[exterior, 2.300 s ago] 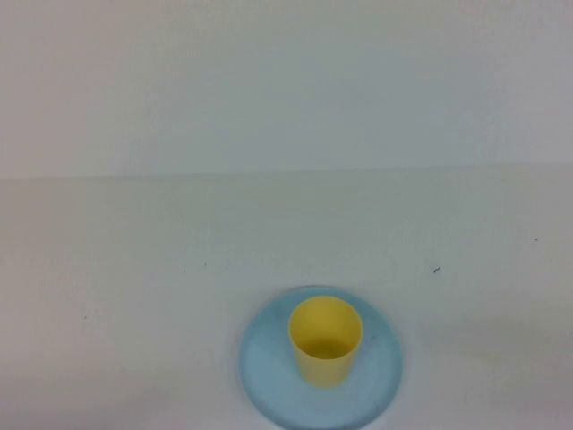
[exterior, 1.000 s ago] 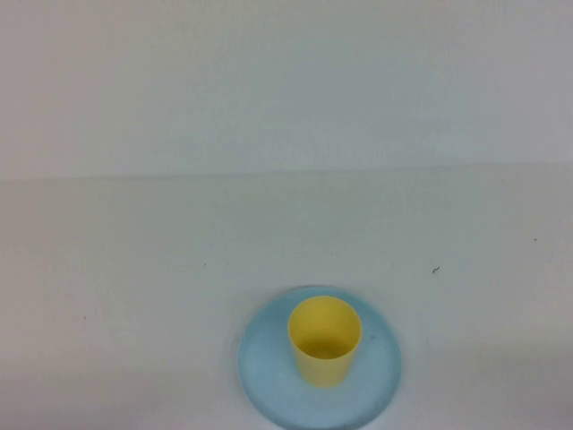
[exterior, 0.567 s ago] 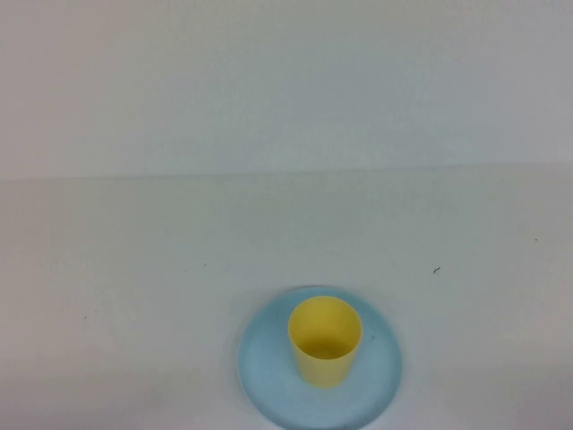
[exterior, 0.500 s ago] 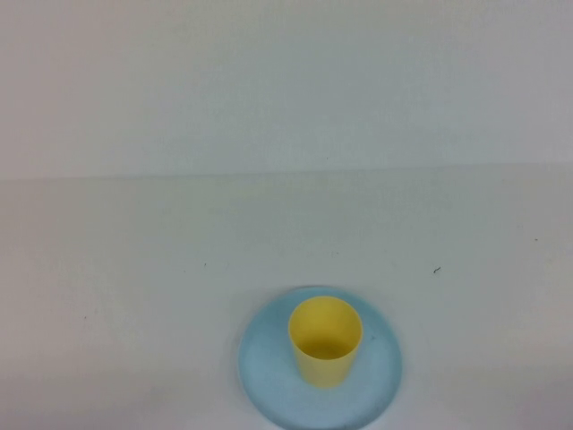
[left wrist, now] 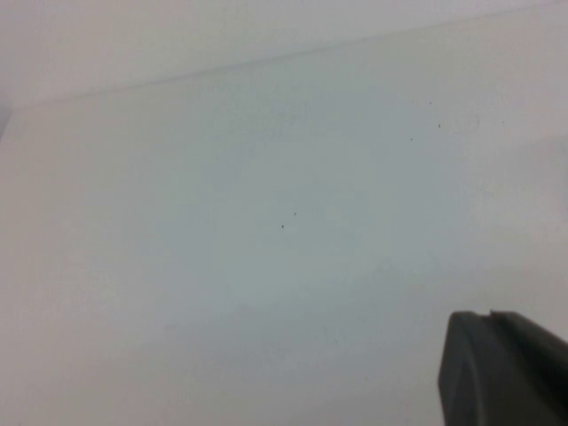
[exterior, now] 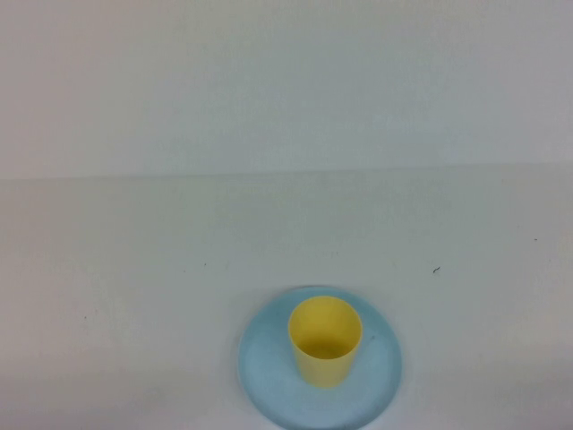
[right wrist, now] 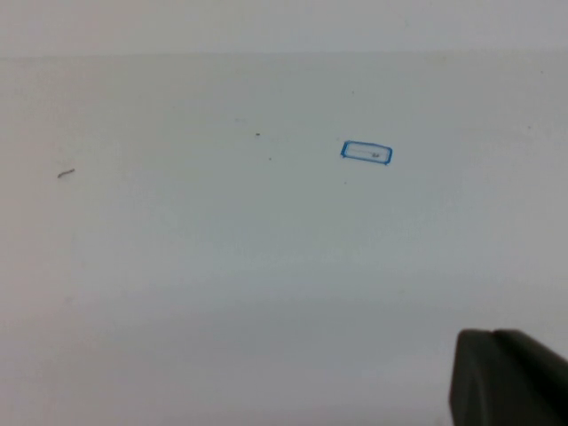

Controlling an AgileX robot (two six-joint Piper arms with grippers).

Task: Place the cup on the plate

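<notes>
The yellow cup [exterior: 324, 340] stands upright on the light blue plate [exterior: 265, 367] at the near middle of the table, open end up, and nothing holds it. Neither gripper shows in the high view. In the left wrist view my left gripper [left wrist: 488, 316] is a dark tip over bare table, fingers together and empty. In the right wrist view my right gripper [right wrist: 493, 334] looks the same, fingers together and empty over bare table. Cup and plate do not show in either wrist view.
The white table [exterior: 134, 269] meets a pale wall at the back. A small dark speck [exterior: 436, 270] lies right of the plate. A small blue rectangle mark [right wrist: 366, 153] is drawn on the table in the right wrist view.
</notes>
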